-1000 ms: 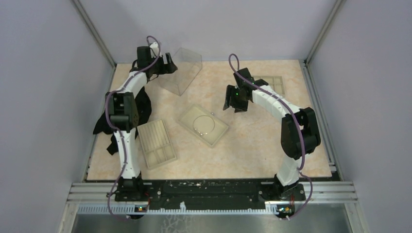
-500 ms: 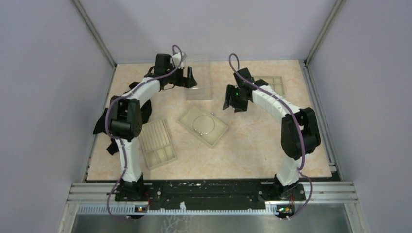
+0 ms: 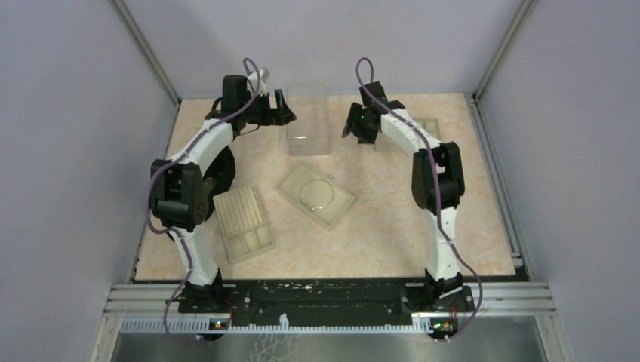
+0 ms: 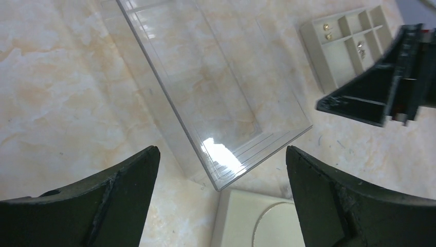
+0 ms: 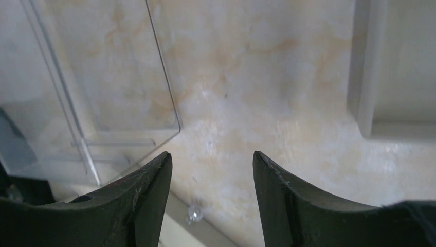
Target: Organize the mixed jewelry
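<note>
Left fingers (image 4: 118, 206) spread wide and right fingers (image 5: 139, 206) apart, both empty, flank the clear box (image 3: 308, 124) between them.

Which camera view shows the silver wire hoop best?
The top external view: the whole silver wire hoop lies in the flat tray. The left wrist view shows only a short arc at the frame's bottom edge. The right wrist view shows none of it.

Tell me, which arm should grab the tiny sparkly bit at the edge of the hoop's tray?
Probably the right. The sparkly bit shows just ahead of the right gripper, whose jaws are open. The left gripper hangs open by the clear box, farther off.
</note>
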Available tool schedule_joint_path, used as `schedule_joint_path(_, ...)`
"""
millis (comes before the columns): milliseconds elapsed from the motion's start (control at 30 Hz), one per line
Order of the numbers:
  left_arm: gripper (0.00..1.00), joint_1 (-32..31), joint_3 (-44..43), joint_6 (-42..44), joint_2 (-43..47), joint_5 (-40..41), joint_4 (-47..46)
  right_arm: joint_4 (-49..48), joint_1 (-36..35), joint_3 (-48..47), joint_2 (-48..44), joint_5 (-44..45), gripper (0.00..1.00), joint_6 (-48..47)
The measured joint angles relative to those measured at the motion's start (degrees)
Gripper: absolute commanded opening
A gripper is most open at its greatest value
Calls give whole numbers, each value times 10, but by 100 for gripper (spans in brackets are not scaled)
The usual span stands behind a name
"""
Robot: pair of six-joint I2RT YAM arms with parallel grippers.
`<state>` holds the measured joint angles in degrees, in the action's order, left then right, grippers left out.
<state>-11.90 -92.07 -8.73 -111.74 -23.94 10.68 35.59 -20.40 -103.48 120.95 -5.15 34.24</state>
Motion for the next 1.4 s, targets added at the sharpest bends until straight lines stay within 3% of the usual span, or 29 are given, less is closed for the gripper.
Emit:
schedule_joint_path(233,98,22,14,-61,-2,-19,-17,-4,3,-109,127,-45,56,28)
schedule_joint_path(433,98,24,11,-76,-26,-32,-16,-13,-23,-116,144,-100,56,27)
schedule_joint_path(667,98,30,11,-82,-36,-40,-17,-64,-89,4,87,-155,55,18)
schedule_joint_path(800,98,37,11,-82,-36,-41,-17,-58,-115,18,71,-171,55,3)
schedule_joint_path(1067,99,43,11,-82,-27,-31,-10,-12,-97,52,-40,-118,58,-72)
schedule_joint_path(1200,98,43,17,-82,14,-18,3,9,-91,79,-88,-88,58,-135)
schedule_joint_path(1400,98,43,86,-82,142,8,21,44,-99,132,-92,-53,57,-224)
